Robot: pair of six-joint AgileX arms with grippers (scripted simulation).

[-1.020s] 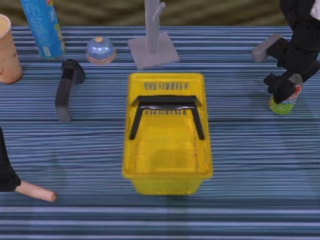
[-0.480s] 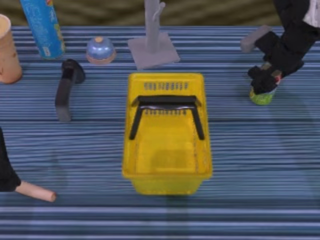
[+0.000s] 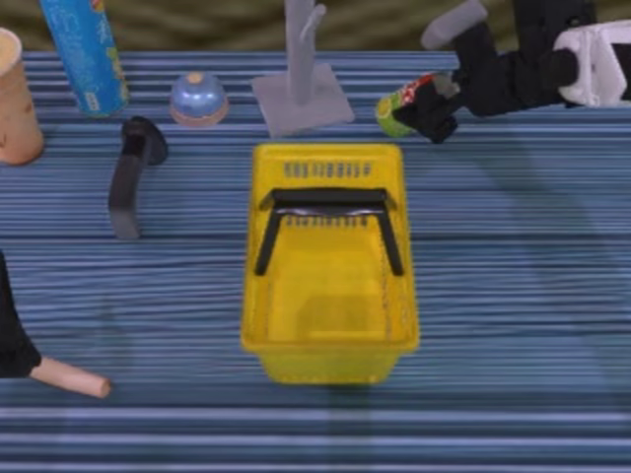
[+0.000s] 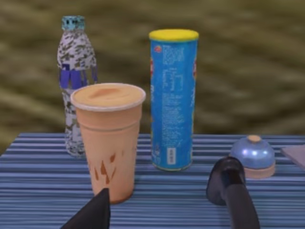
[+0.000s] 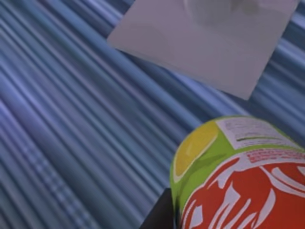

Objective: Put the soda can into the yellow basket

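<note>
One soda can [image 3: 398, 110] clamped in right gripper [image 3: 426, 110], beyond yellow basket [image 3: 328, 350].

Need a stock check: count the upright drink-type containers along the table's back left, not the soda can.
3: the lidded cup, the blue canister beside it, and a patterned bottle behind the cup, seen only from the left wrist. Others may sit out of view.

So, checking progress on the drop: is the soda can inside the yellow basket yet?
No, the soda can is held in the right pincer beyond the yellow basket, near its far right corner.
</note>
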